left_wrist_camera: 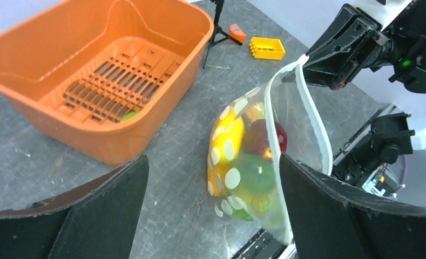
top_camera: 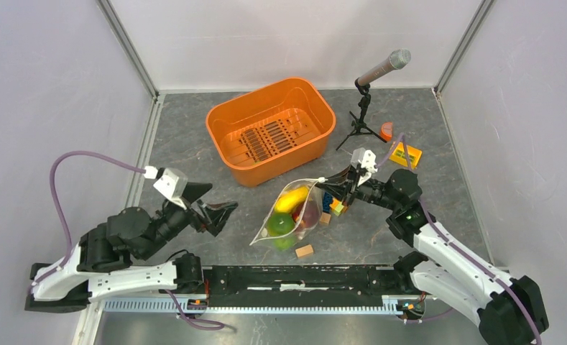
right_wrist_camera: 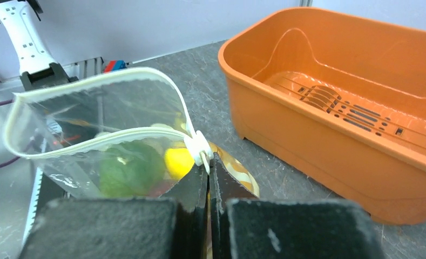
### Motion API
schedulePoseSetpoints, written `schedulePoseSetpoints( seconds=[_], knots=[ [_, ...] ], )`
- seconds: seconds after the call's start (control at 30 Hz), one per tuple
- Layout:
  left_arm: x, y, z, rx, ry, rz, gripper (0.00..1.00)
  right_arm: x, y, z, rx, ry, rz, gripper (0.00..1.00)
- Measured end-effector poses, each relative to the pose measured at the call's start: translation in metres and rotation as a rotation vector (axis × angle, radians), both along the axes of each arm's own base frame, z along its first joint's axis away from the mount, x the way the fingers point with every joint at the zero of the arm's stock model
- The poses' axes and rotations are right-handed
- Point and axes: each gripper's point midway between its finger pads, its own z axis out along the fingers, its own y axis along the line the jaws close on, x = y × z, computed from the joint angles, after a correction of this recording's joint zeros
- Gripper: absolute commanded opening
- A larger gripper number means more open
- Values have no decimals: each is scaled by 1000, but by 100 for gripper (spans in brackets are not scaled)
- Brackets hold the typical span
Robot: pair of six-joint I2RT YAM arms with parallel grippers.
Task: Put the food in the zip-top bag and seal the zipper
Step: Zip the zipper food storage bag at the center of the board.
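The bag (top_camera: 291, 212) is seen hanging from the right gripper just in front of the basket (top_camera: 271, 129), off its front right corner. The mouth end is raised toward the right arm. The mouth is held wide open: the two white edges of the zipper (right_wrist_camera: 198, 144) are parted into a loop and are joined only at the two ends. One end is pinched by the right gripper (right_wrist_camera: 208, 171), whose fingers are pressed fully together on the white piece there, in front of the basket's right side.

Food is already contained in the bag. A yellow pepper (top_camera: 292, 198) is placed nearest the basket, a green cabbage (top_camera: 280, 225) farther from it, and a dark red piece (top_camera: 307, 215) is seen beside them.

The left gripper (top_camera: 214, 203) is held in front of the basket's left corner. Its fingers are spread wide and kept apart from the bag, and it is pointed toward the bag's side. A tan cube (top_camera: 304, 251) is seen on the table just past the bag, on the side away from the basket.
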Motion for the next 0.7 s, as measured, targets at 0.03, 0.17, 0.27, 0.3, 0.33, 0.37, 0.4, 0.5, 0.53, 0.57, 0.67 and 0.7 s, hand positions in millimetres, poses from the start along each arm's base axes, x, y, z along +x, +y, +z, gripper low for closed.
schedulePoseSetpoints(
  seconds=[0.03, 0.17, 0.27, 0.3, 0.33, 0.37, 0.4, 0.5, 0.53, 0.57, 0.67, 0.7],
  knots=[
    [1, -6, 7, 20, -8, -6, 98, -1, 1, 5, 4, 1, 5, 0],
    [7, -38, 18, 128, -25, -40, 100, -5, 5, 28, 15, -9, 24, 0],
    [12, -60, 12, 207, -32, -57, 100, -4, 10, 41, -17, -11, 4, 0],
    [13, -65, 10, 226, -36, -67, 100, -3, 15, 46, -41, -17, -6, 0],
    [13, -70, 8, 241, -40, -77, 100, -3, 20, 50, -63, -24, -13, 0],
    [14, -74, 7, 246, -46, -83, 100, -4, 25, 53, -84, -36, -11, 0],
    [13, -76, 7, 244, -51, -93, 100, -5, 28, 53, -97, -41, -9, 0],
    [12, -76, 18, 202, -77, -106, 100, -7, 30, 44, -131, -21, -22, 0],
    [11, -76, 21, 188, -82, -109, 100, -6, 30, 40, -141, -8, -36, 0],
    [10, -76, 24, 174, -86, -116, 100, -4, 30, 37, -149, 2, -48, 0],
    [7, -74, 35, 132, -101, -127, 100, 1, 28, 30, -169, 37, -98, 0],
    [7, -74, 37, 124, -103, -130, 100, 3, 28, 29, -176, 44, -118, 0]
  ],
)
